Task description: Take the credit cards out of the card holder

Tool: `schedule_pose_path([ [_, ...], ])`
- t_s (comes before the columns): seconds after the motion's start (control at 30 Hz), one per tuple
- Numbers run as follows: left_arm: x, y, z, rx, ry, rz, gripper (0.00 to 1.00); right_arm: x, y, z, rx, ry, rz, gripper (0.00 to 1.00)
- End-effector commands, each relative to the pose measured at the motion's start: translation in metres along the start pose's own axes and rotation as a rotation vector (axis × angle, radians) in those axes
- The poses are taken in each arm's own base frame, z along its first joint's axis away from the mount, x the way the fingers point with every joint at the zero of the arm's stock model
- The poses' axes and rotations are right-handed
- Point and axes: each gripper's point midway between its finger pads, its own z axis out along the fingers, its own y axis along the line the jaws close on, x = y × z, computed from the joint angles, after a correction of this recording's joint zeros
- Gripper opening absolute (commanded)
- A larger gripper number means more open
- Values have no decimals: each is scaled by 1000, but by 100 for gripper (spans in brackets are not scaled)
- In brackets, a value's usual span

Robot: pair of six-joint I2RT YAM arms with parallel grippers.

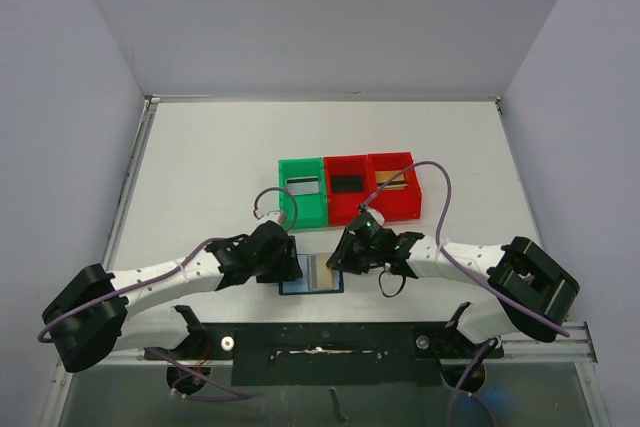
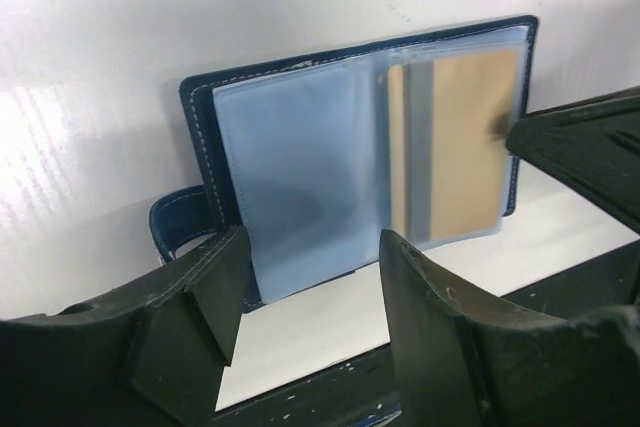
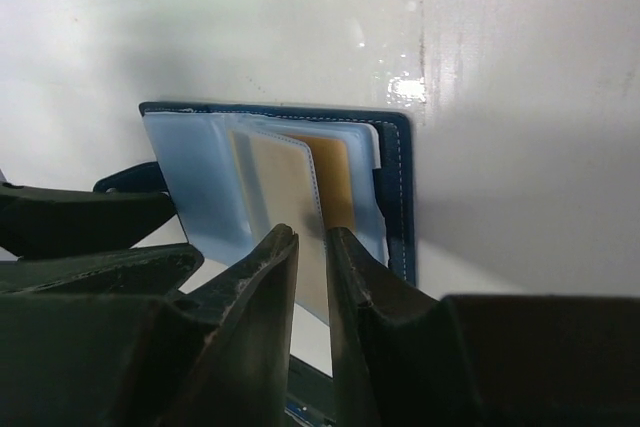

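The card holder [image 1: 311, 275] lies open on the table between my two grippers. In the left wrist view the card holder [image 2: 290, 172] shows an empty blue-grey pocket on the left and a tan credit card [image 2: 460, 147] in the clear sleeve on the right. My left gripper [image 2: 310, 247] is open, its fingers astride the wallet's left edge and holding nothing. My right gripper [image 3: 312, 234] is closed to a narrow gap on the right edge of the sleeve with the tan credit card [image 3: 285, 182]. A second gold card [image 3: 335, 172] lies behind it.
A green bin [image 1: 303, 190] and two red bins [image 1: 347, 187] [image 1: 393, 184] stand in a row just beyond the wallet. The middle bin holds a black card, the right one a tan card. The wallet's strap loop [image 2: 180, 222] sticks out at the left.
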Motion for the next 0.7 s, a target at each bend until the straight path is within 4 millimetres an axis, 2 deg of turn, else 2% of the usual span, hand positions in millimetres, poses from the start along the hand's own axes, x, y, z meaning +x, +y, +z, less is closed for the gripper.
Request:
schedule_pose_path([
  [0.0, -6, 5, 0, -50, -14, -1, 53, -14, 38, -9, -104, -36, -44, 20],
  [0.2, -2, 4, 0, -21, -15, -12, 50, -14, 46, -12, -158, -25, -48, 20],
  [0.43, 3, -10, -1, 91, -8, -21, 36, -11, 58, -13, -214, 9, -39, 19],
  [0.67, 6, -6, 0, 71, 0, -30, 28, -10, 65, -12, -280, 42, 6, 19],
])
